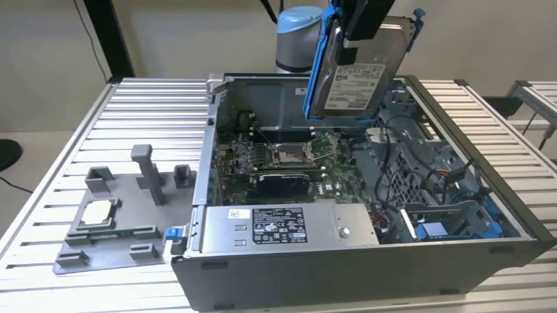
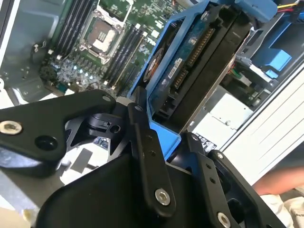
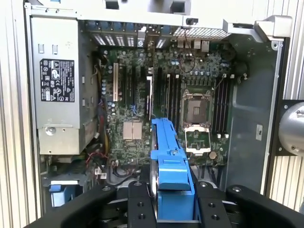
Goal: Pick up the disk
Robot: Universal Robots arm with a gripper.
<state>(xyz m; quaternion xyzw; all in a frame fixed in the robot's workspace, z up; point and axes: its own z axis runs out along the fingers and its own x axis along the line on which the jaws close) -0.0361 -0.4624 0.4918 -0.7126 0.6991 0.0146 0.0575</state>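
One disk [image 1: 359, 72] in hand [image 1: 359, 29], above open computer case [image 1: 487, 189]

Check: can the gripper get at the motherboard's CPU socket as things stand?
Probably not. The gripper is shut on the disk, lifted above the open computer case. The CPU socket lies uncovered below, but the held disk would reach it first.

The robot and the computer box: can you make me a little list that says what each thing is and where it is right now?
holder: gripper, fingers closed on the disk
held thing: disk, silver with a white label and a blue frame, lifted above the open computer case
inside the case: green circuit board with an empty chip socket
grey box: lies in the case at the edge nearest the exterior camera
beside the case: grey stand on the slatted table, a small square chip on it
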